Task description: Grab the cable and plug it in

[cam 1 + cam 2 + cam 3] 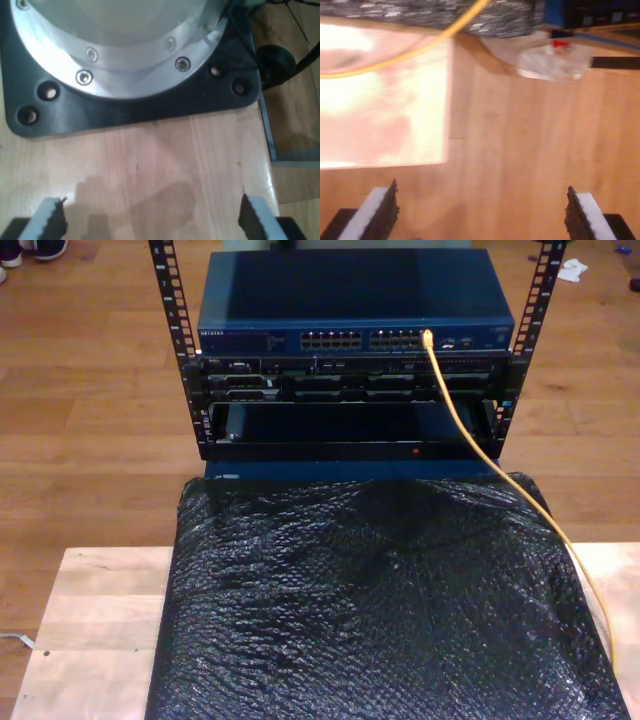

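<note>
One cable, plug end up in switch

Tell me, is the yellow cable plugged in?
Plugged in: the cable ends in a port on the blue switch, seen in the exterior view.

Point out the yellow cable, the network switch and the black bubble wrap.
yellow cable (pixel 470 435): exterior view, mid-run below the switch.
network switch (pixel 350 295): exterior view, top panel.
black bubble wrap (pixel 380 610): exterior view, centre of sheet.
</note>
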{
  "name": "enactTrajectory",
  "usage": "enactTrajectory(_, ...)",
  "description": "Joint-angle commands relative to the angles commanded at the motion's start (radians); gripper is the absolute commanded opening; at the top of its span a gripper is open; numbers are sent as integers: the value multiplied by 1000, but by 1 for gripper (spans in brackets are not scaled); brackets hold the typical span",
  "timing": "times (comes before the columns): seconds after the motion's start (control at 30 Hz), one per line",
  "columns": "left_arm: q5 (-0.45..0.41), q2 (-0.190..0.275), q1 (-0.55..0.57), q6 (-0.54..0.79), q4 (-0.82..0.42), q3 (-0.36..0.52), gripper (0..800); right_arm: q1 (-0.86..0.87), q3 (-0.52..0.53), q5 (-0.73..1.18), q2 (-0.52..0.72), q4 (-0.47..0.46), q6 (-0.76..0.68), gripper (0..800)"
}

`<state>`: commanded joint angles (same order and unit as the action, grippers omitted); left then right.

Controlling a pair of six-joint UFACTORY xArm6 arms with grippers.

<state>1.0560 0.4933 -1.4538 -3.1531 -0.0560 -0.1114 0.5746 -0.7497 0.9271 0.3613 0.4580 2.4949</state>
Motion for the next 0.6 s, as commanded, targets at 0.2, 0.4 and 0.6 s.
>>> enactTrajectory(0.2, 0, 0, 2, 0, 0, 0, 800, 123, 9, 127, 9, -71, 34, 792)
enactTrajectory(0.4, 0, 0, 2, 0, 0, 0, 800, 264, 9, 261, 18, -103, 138, 792)
enactTrajectory(0.6, 0, 0, 0, 0, 0, 0, 800, 394, 14, 362, 31, -135, 226, 792)
